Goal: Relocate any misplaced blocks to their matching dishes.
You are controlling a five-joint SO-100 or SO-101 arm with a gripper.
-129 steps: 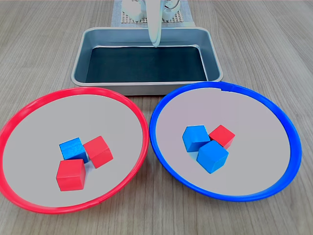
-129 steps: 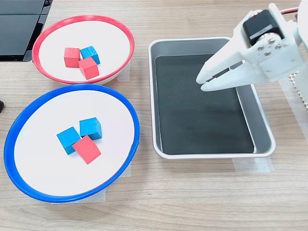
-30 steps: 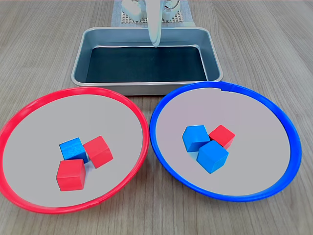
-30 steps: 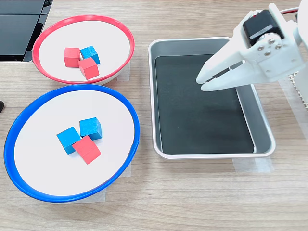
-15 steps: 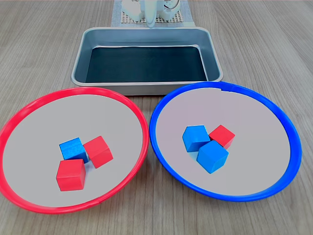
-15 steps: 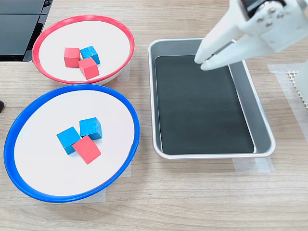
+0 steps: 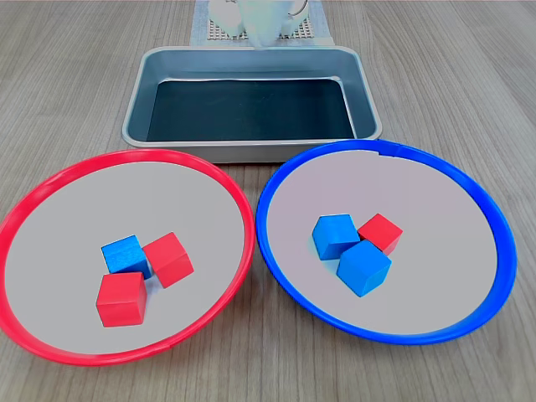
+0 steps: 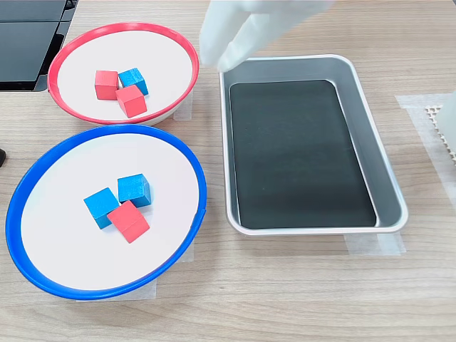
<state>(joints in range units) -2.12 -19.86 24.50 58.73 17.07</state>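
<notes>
Claw (image 8: 217,60) is hanging blurred, fingers slightly parted and empty, between tray (image 8: 388,192) and red-rimmed dish (image 8: 187,43).

Pale wood-grain tabletop (image 8: 299,292) under even light, dark panel (image 8: 28,35) at corner.

Bright, even, diffuse light in both exterior views, with only faint soft shadows under the blocks and along the dish rims on the tabletop (image 7: 469,75). Strong motion blur on the white gripper (image 8: 221,53) in the second exterior view, smeared pale near the tabletop's far edge, and likewise blurred at the top edge of the first exterior view. Mild sheen on the metal tray (image 8: 388,182) walls; everything else sharp.
</notes>
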